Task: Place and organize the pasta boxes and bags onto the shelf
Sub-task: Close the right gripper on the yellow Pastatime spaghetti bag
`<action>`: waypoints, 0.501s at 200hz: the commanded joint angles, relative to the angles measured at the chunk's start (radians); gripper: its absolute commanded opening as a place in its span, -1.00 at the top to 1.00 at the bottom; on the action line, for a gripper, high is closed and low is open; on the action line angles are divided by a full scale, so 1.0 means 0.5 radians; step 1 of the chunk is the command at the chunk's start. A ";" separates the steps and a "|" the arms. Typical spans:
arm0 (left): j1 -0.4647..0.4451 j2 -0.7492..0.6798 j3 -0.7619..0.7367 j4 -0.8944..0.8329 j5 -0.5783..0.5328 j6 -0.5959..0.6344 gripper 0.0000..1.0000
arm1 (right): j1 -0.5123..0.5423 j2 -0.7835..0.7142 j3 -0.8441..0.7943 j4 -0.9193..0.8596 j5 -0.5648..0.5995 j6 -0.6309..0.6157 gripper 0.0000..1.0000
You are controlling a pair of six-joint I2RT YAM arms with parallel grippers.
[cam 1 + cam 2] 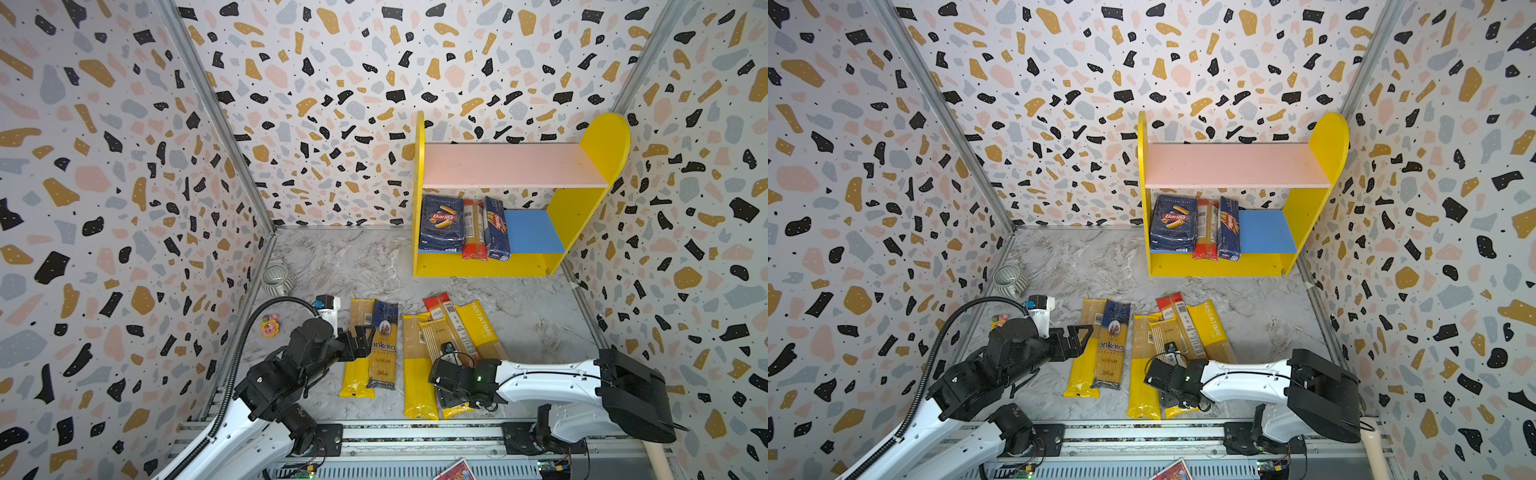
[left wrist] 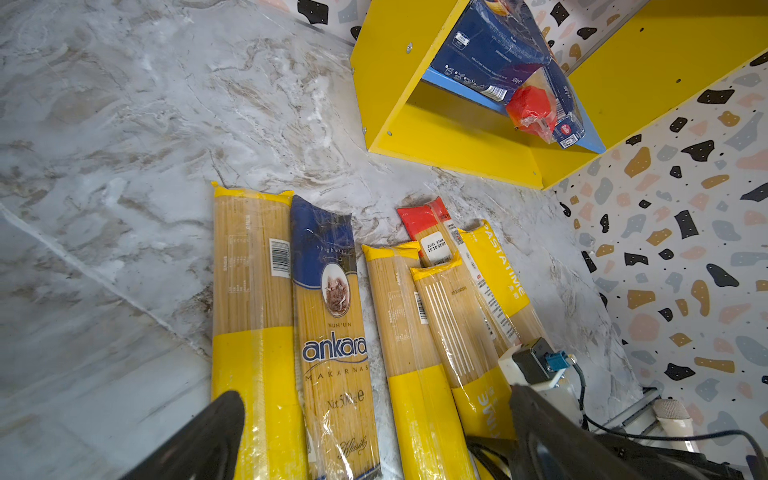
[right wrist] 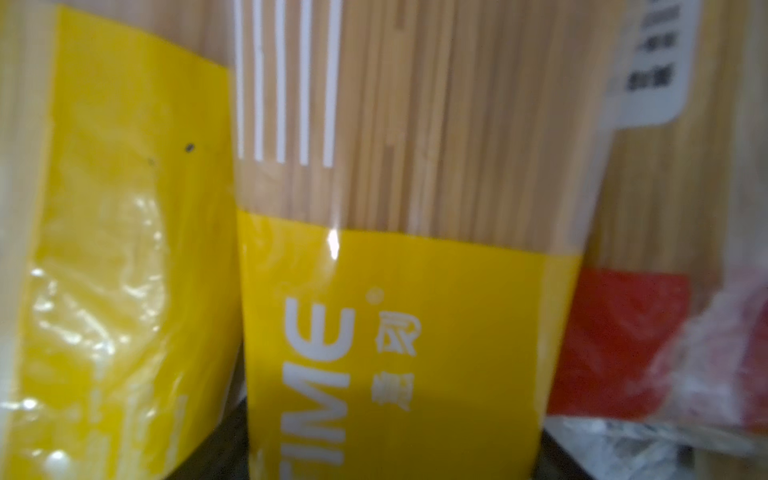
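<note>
Well in front of the shelf and off to its left, the left gripper hangs above the tabletop with its jaws spread wide. It is over the left end of a row of bags that lie flat, all apart from the shelf. Farthest left of the shelf lies a yellow-ended bag, and the dark blue ankara bag rests against its shelf-side edge. A second yellow-ended bag comes next, about in line with the shelf's left side panel. Just beside it is the striped yellow bag, then a red-orange bag with its red end toward the shelf, then the PASTATIME bag.

The right gripper is down at the striped yellow bag's end farthest from the shelf. The right wrist view shows its dark jaws on either side of that yellow end, but whether they press on it cannot be told.

On the shelf's blue lower board, from its left panel rightward, sit the wide Barilla box, a second red-orange bag and the narrow Barilla box, touching one another.
</note>
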 commanded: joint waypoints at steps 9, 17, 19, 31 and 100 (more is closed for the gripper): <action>0.008 0.015 0.076 -0.007 -0.047 0.042 -0.99 | -0.143 -0.023 -0.179 0.248 -0.173 -0.106 0.09; 0.008 0.024 0.088 -0.013 -0.053 0.043 -0.99 | -0.177 -0.083 -0.205 0.273 -0.202 -0.136 0.17; 0.008 0.029 0.093 -0.013 -0.052 0.042 -0.99 | -0.194 -0.110 -0.216 0.282 -0.216 -0.146 0.20; 0.008 0.050 0.114 -0.018 -0.059 0.047 -0.99 | -0.256 -0.242 -0.257 0.361 -0.320 -0.233 0.31; 0.008 0.207 0.202 -0.001 -0.090 0.044 -0.99 | -0.813 -0.846 -0.455 0.753 -1.139 -0.407 0.53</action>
